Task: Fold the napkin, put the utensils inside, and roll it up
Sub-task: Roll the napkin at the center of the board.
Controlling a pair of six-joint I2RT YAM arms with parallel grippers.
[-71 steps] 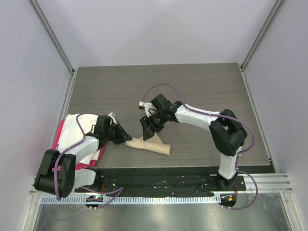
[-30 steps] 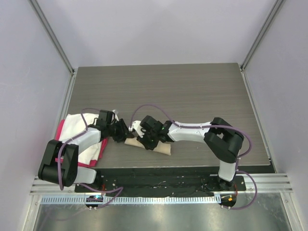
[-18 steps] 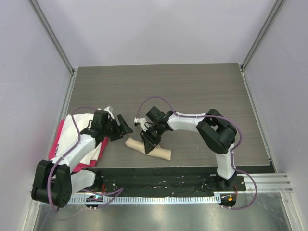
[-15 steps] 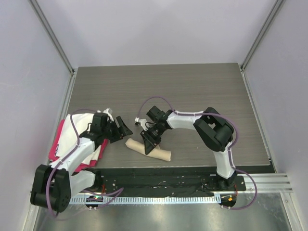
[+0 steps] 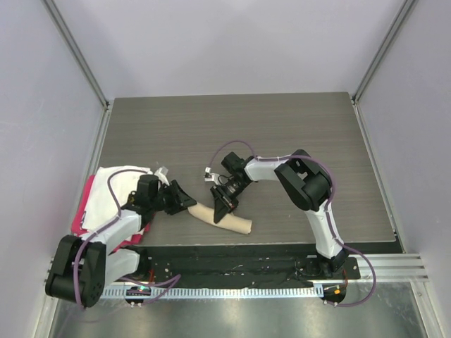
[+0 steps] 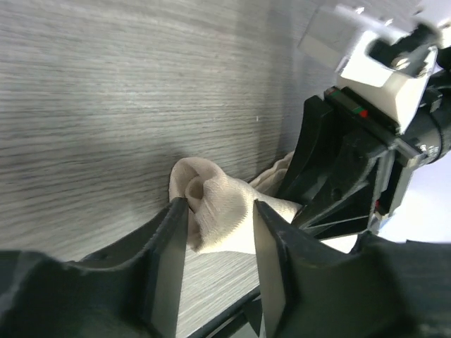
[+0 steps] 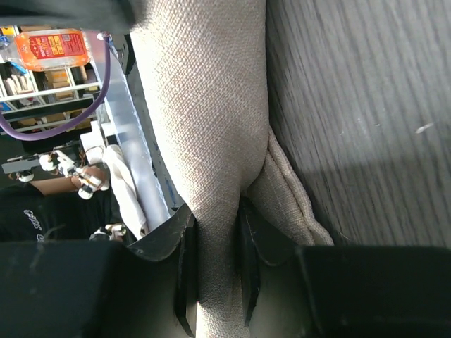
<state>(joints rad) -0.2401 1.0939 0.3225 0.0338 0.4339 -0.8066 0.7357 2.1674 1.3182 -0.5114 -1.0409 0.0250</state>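
Note:
The beige napkin (image 5: 237, 223) lies rolled into a short tube near the table's front edge, slanting down to the right. My left gripper (image 5: 187, 203) is at the roll's left end. In the left wrist view (image 6: 220, 207) its jaws stand apart, with the end of the napkin (image 6: 215, 218) between the tips. My right gripper (image 5: 222, 208) is on the roll's middle. In the right wrist view (image 7: 216, 215) its jaws pinch the napkin (image 7: 204, 105). The spoon is not in view.
A white cloth (image 5: 116, 179) lies on a pink-red cloth (image 5: 84, 205) at the table's left edge, under my left arm. The grey wood-grain table (image 5: 282, 134) stretches behind and to the right. The black front rail is just below the roll.
The napkin went from a roll with a loose flap to a tighter roll. My left gripper backed off, then returned to the roll's left end. My right gripper came down onto the roll and closed on it.

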